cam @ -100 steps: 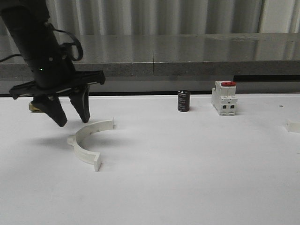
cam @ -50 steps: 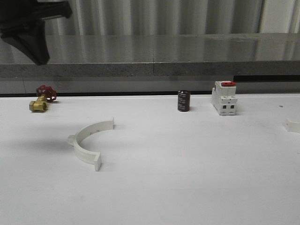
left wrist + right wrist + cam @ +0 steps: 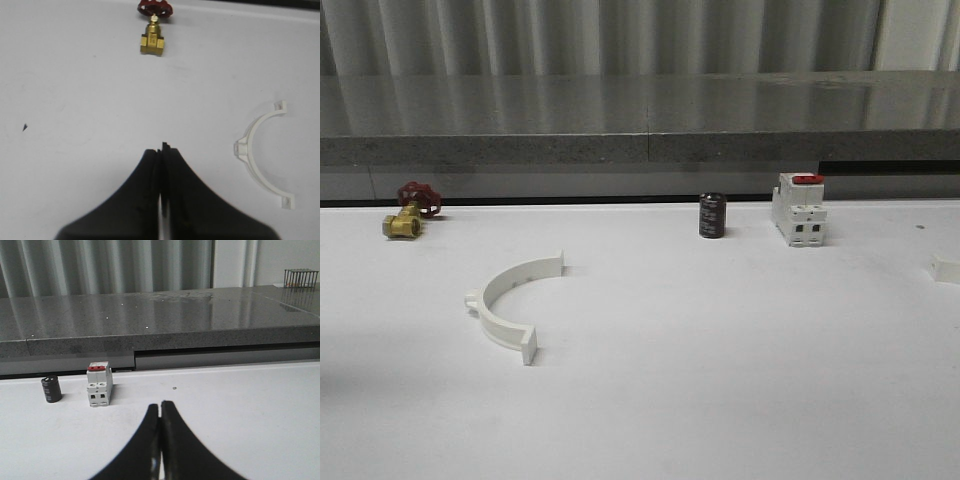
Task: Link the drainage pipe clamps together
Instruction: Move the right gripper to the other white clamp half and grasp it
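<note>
so, going from left to right on the white table (image 3: 720,400): one brass valve (image 3: 402,224) with a red handwheel, one white half-ring clamp (image 3: 508,301), one black cylinder (image 3: 711,215), one white switch (image 3: 798,209) with a red top, and one small white piece (image 3: 944,268) at the right edge, too cut off to name. the clamp lies flat in the left part, its open side toward the right, its ends near and far. it is thin, with flat end flanges and a small outer tab. the left gripper (image 3: 161,151) is clenched on nothing, and the right gripper (image 3: 160,407) too
</note>
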You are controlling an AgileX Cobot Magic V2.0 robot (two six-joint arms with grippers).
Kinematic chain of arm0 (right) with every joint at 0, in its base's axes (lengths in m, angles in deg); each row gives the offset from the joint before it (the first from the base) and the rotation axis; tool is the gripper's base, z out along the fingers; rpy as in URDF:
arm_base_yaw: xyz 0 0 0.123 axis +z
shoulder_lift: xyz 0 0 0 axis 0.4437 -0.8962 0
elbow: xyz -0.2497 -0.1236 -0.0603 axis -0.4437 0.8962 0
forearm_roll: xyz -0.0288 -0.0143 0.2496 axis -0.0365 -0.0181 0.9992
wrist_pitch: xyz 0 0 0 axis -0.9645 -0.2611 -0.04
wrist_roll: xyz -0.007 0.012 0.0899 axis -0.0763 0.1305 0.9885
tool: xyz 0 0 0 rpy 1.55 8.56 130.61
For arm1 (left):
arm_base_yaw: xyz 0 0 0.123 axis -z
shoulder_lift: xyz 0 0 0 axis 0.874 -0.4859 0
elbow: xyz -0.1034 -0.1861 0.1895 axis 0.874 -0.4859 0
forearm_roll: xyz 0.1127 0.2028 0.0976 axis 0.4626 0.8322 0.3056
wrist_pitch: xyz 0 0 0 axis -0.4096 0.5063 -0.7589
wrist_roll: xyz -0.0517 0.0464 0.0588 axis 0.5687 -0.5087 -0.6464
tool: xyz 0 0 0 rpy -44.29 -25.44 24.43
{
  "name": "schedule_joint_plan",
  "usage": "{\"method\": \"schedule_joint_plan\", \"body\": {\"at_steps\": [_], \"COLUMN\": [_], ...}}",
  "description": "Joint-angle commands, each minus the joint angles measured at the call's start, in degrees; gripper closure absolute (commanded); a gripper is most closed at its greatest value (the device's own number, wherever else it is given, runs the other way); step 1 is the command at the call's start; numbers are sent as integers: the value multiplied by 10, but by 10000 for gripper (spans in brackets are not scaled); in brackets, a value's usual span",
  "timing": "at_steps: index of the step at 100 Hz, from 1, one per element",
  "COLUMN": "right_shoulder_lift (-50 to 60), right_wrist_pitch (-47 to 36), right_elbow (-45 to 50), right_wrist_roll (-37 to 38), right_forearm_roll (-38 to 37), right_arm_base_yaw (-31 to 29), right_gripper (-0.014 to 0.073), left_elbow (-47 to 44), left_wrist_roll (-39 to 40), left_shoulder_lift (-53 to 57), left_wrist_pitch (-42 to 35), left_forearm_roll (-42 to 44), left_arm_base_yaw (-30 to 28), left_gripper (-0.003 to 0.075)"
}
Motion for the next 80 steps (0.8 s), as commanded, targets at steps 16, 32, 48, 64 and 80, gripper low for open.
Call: {"method": "schedule_joint_plan", "body": {"at_steps": [16,32,48,64,80], "right_shoulder_lift": [12,7,-27,-92,-178], "right_wrist_pitch": [-48,1,84,133,213], "right_elbow": [-12,-48,-111,-179,-248], "right_wrist_roll": [-6,-6,-6,-6,-6], "right_forearm_roll": [-1,-5,-17,-17,-17], "right_arm_base_yaw": [-2,-2,-2,-2,-2], "right_gripper": [660,660,660,660,660], "left_elbow": [-112,-201,-281,-345,-384], "left_wrist_roll": [-3,-3,-3,-3,-3], "left_shoulder_lift": [146,247,343,434,512], "left_wrist_pitch": [-104,-157,-209,-227,-230], "left_forearm_roll": [25,38,45,45,45], "left_arm_base_yaw": [-13,-13,-13,-13,-13], "left_gripper": [741,741,741,741,741]}}
